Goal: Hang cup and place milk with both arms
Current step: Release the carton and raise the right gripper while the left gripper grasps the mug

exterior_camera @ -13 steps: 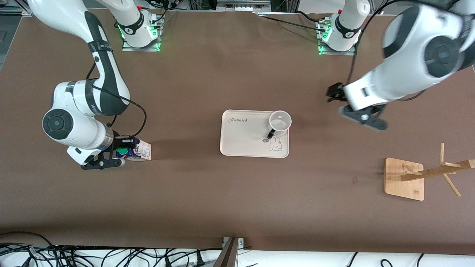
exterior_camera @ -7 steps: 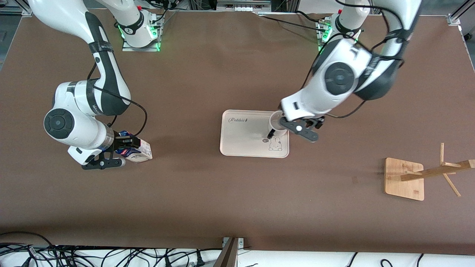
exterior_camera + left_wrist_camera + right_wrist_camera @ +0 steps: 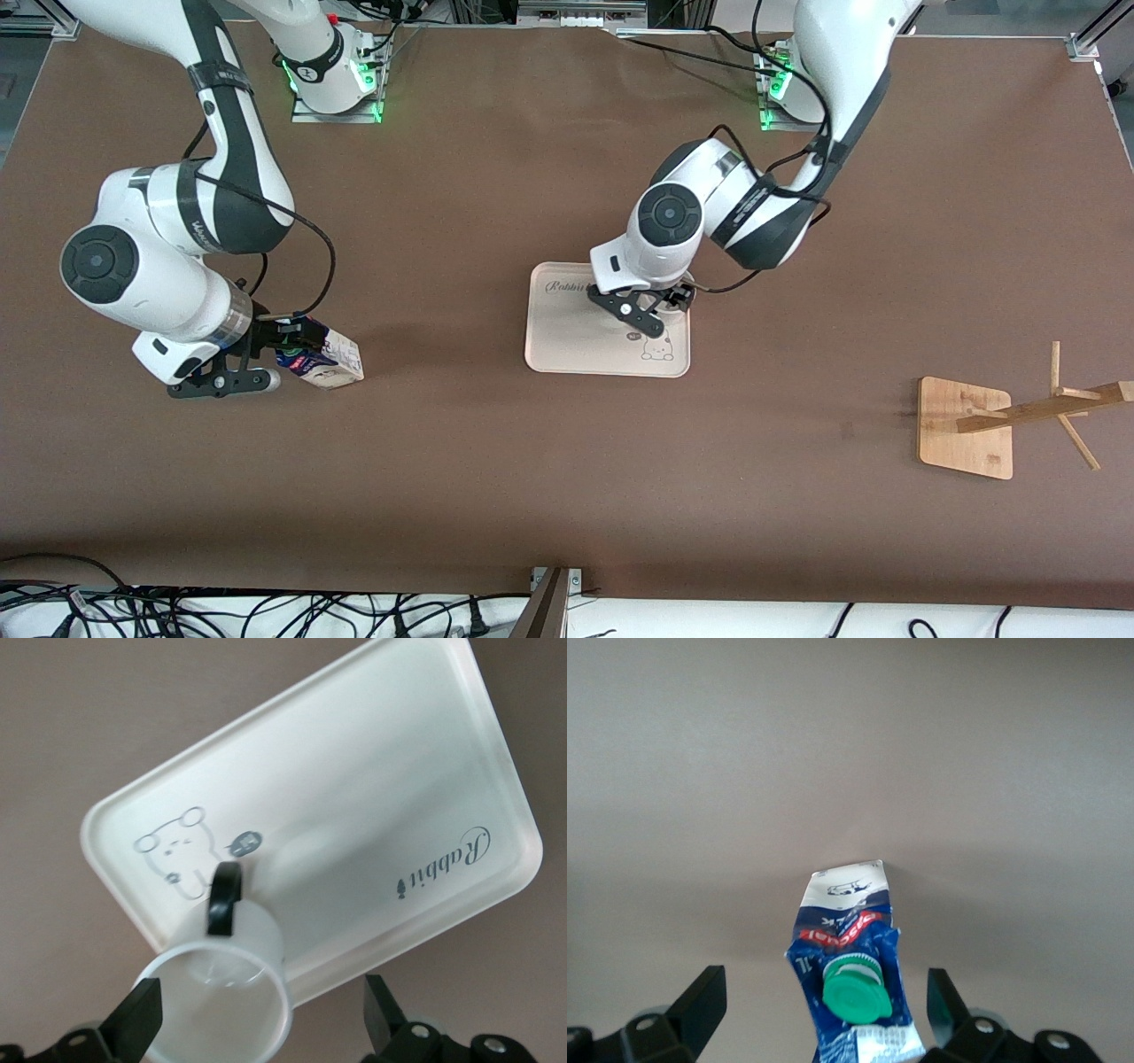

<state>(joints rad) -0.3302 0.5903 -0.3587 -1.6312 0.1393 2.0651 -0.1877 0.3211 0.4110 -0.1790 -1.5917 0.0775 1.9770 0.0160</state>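
white cup sits between wide-open left gripper, seemingly untouched.

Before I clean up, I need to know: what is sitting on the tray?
The cup stands upright on the tray, by its rabbit-print edge, between the open left claw's fingers. The front view hides the cup under that arm. Its inside looks empty.

White jointed arms, dark joints, black cables, black hands.

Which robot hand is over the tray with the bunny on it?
The left gripper, open over the cup on the white tray. The right gripper is open around the milk instead.
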